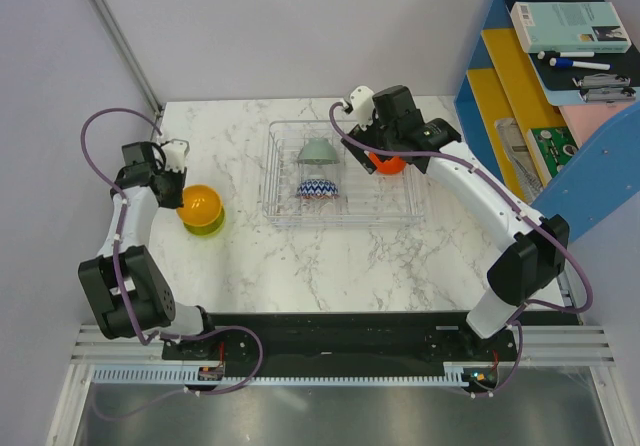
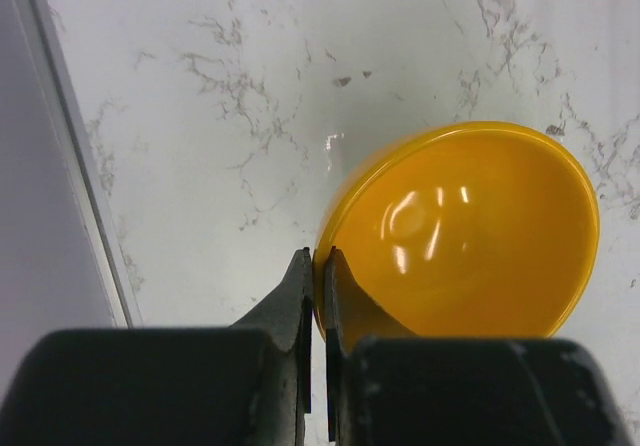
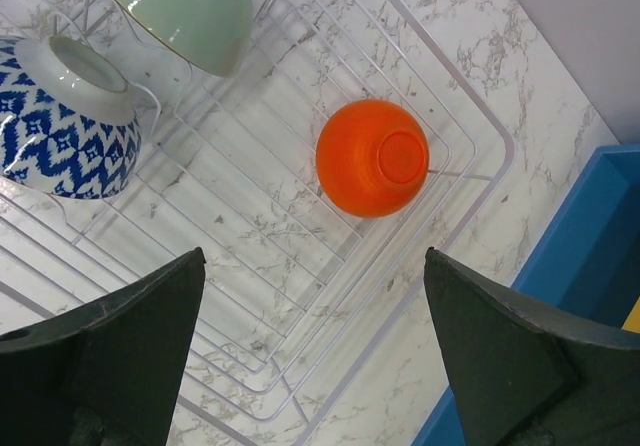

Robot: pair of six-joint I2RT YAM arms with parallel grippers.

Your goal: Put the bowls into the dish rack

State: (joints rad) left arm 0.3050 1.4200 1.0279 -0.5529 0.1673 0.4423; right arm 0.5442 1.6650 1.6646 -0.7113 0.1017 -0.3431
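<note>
The orange-yellow bowl [image 2: 470, 236] is mine to move. It is tipped on edge at the 9 o'clock side of the surface [image 1: 300, 266], well apart from the dish rack [image 1: 385, 201]. My left pincer [image 2: 318, 266] is pinched nearly closed on its thin rim, one finger inside and one outside. From above, the bowl overlaps the lime green bowl [image 1: 208, 228] below it. I cannot tell whether the two touch.

Three bowls are in the rack. The red-orange bowl [image 3: 372, 158] lies foot up towards the 3 o'clock end. The pale grey-green bowl [image 3: 190, 11] and the blue-white zigzag bowl [image 3: 60, 126] are near the middle, the grey-green one at 12 o'clock of the zigzag one. My right pincer [image 3: 312, 256] hangs over the red-orange bowl, spread wide and gripping nothing.

I judge my rim grip to be the main risk. It is a narrow bite on glossy plastic with the bowl's weight hanging off to one side, so a quick swing towards 3 o'clock could make the bowl pivot or slip free. If the bowls touch, lifting could drag the lime green bowl along. My right arm also sits over the rack, so carrying this bowl in before it clears could bring the arms together. A careless set-down could knock the grey-green or zigzag bowl out of its slot.
</note>
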